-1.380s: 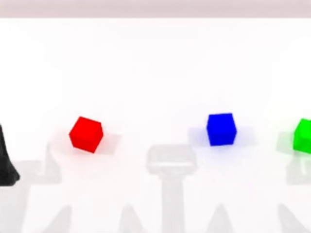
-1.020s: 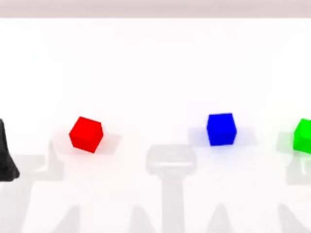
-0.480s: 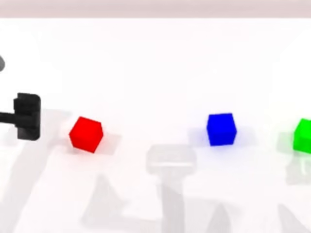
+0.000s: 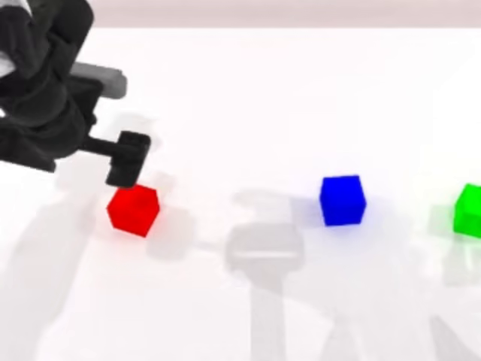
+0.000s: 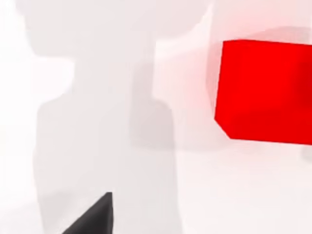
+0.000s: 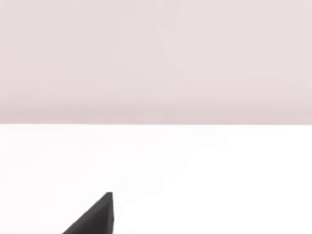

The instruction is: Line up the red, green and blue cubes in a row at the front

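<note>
The left gripper is hovering just above the red cube; whether its fingers are open is impossible to tell. The blue cube is sitting well right of red, the green cube farther right. To grasp well, it should probably be centring over red before descending.

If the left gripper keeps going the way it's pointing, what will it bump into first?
Most likely the red cube. The left gripper sits just behind it in the top view, pointing down toward it. How high it hangs above the cube is unclear.
</note>
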You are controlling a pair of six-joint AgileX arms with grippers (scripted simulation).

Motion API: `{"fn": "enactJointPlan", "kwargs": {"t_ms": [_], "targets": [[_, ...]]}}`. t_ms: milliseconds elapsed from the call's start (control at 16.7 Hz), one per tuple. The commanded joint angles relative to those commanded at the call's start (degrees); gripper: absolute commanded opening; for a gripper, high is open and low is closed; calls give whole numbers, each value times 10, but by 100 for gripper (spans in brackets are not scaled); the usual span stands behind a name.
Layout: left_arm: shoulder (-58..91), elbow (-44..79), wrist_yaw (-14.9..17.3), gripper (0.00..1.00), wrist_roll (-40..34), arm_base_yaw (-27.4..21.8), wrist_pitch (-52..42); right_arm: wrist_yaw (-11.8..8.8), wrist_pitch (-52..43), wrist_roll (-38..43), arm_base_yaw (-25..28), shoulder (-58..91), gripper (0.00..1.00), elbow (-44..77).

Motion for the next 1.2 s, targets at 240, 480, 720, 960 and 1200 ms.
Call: {"fn": "enactJointPlan", "kwargs": {"t_ms": [240, 480, 720, 960, 1200], "targets": [[127, 113, -1, 100, 1, -23, -73, 0, 0, 0, 0, 0, 100, 0], [177, 159, -2, 100, 1, -32, -99, 0, 0, 0, 0, 0, 100, 0], [175, 158, -2, 100, 0, -29, -97, 0, 0, 0, 0, 0, 100, 0], [191, 128, -2, 100, 2, -31, -55, 0, 0, 0, 0, 0, 100, 0], [229, 69, -1, 100, 3, -31, 49, 0, 0, 0, 0, 0, 100, 0]]}}
